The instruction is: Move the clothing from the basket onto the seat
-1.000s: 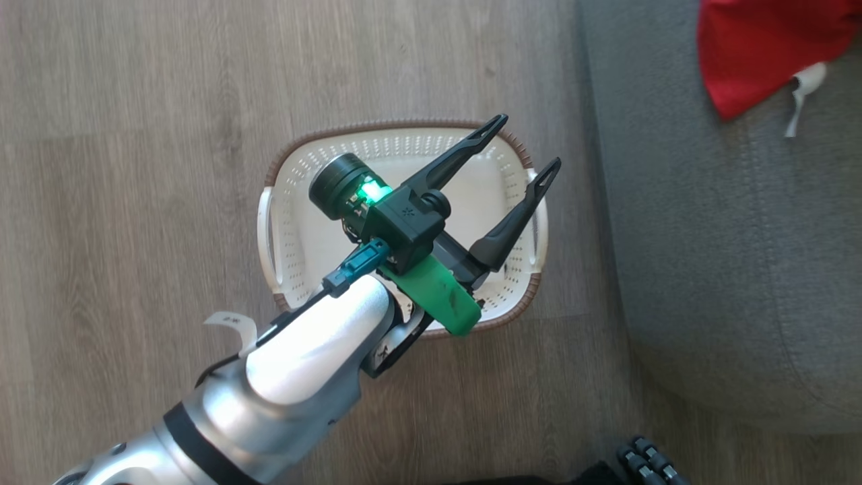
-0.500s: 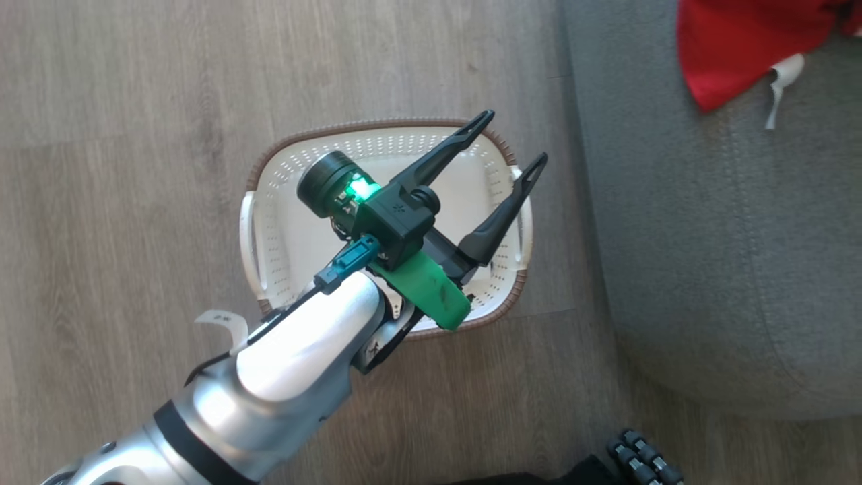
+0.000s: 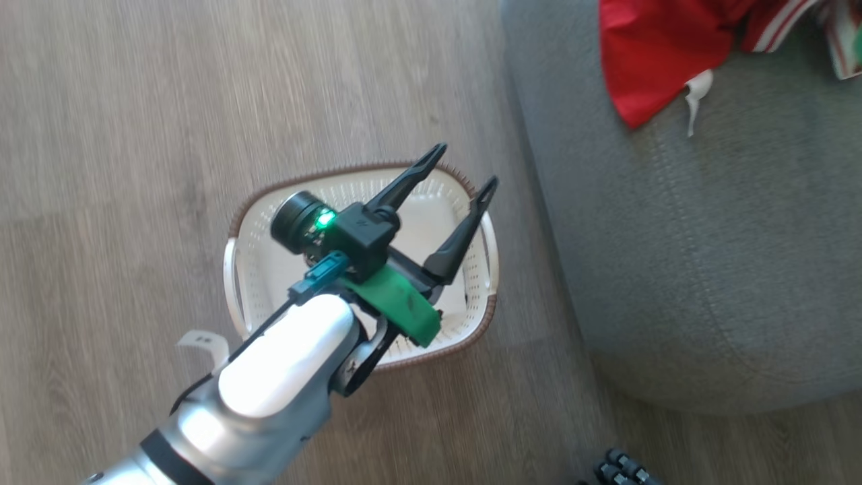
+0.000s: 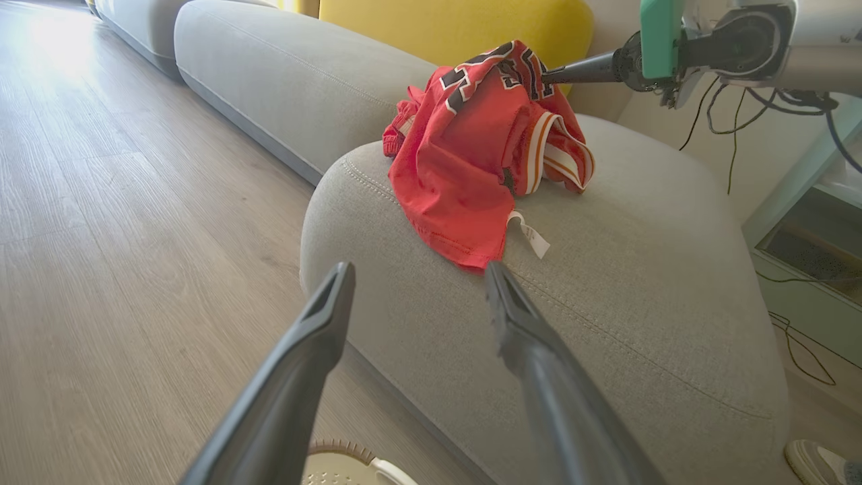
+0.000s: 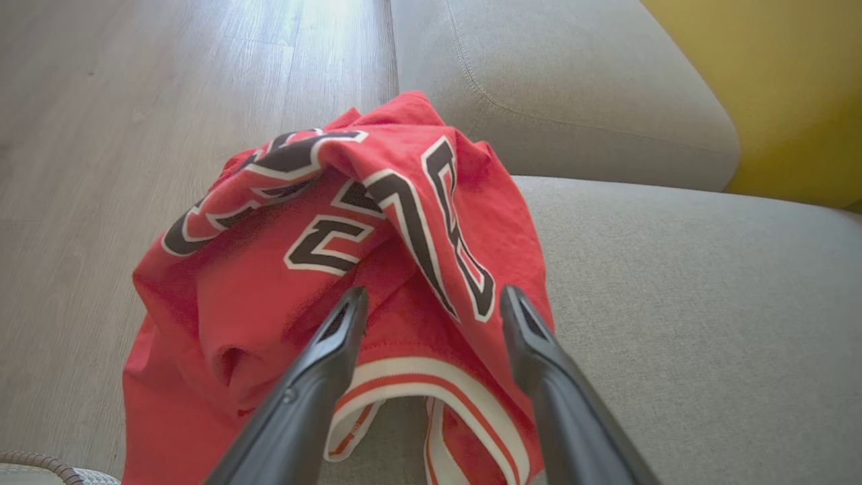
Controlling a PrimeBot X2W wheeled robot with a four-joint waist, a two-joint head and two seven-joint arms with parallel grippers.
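The clothing (image 3: 653, 60), a red pile with a white label, lies on the grey seat (image 3: 673, 256) at the upper right. The cream basket (image 3: 269, 283) stands on the floor left of the seat, and its inside looks bare. Above the basket my left gripper (image 3: 465, 165) hangs open with nothing in it. In the left wrist view, the left gripper (image 4: 417, 271) points at the seat (image 4: 606, 283) and the clothing (image 4: 465, 162). My right gripper (image 5: 432, 295) stands open just over the lettered jersey (image 5: 303, 269), which rests on the seat (image 5: 673, 303).
Wooden floor (image 3: 168, 101) surrounds the basket. A second grey cushion (image 4: 289, 74) and a yellow cushion (image 4: 458, 20) lie behind the seat. Cables and a pale shelf (image 4: 808, 202) are to its right, with a shoe (image 4: 815, 461) on the floor.
The head camera has swung, so the basket and seat sit further left in the picture. A striped hem now shows at the top right. My left gripper stays open over the basket.
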